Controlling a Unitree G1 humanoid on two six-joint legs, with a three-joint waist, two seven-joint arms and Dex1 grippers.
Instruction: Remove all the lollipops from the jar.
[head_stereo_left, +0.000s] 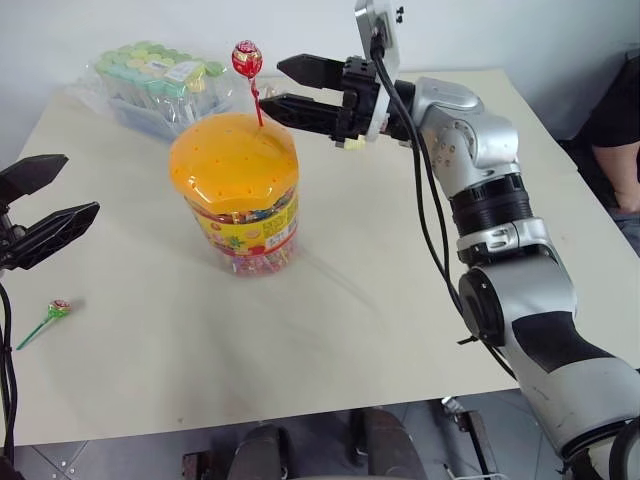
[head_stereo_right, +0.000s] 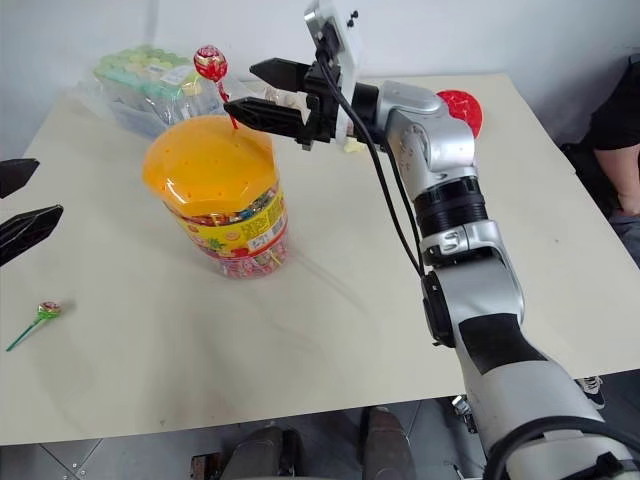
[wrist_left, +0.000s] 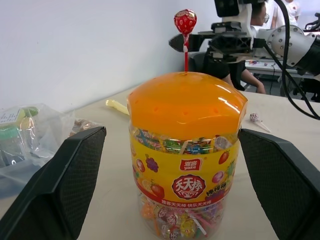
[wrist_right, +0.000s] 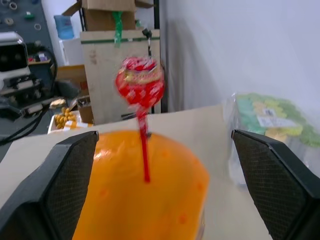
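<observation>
Right arm, nearest the lens, reaches in from the table's right edge, its right gripper spread wide and level with the red lollipop, one finger in front of the stick and one behind, nothing held. That pose looks like the line-up for a pinch on the stick.

At mid-table stands the jar, its orange lid still on. The red lollipop stands upright from a hole in the lid's top, the last one seen planted there.

Toward the far left corner lies a clear bag of green-lidded tubs, just behind the jar and close to the gripper's path. A red round object sits near the far right edge, partly hidden by the arm.

By the left edge the left gripper hangs wide and empty, facing the jar, likely ready to steady it.

A green lollipop lies flat near the left edge; a white lollipop lies on the table well to the right of the jar. A person sits at the right.
</observation>
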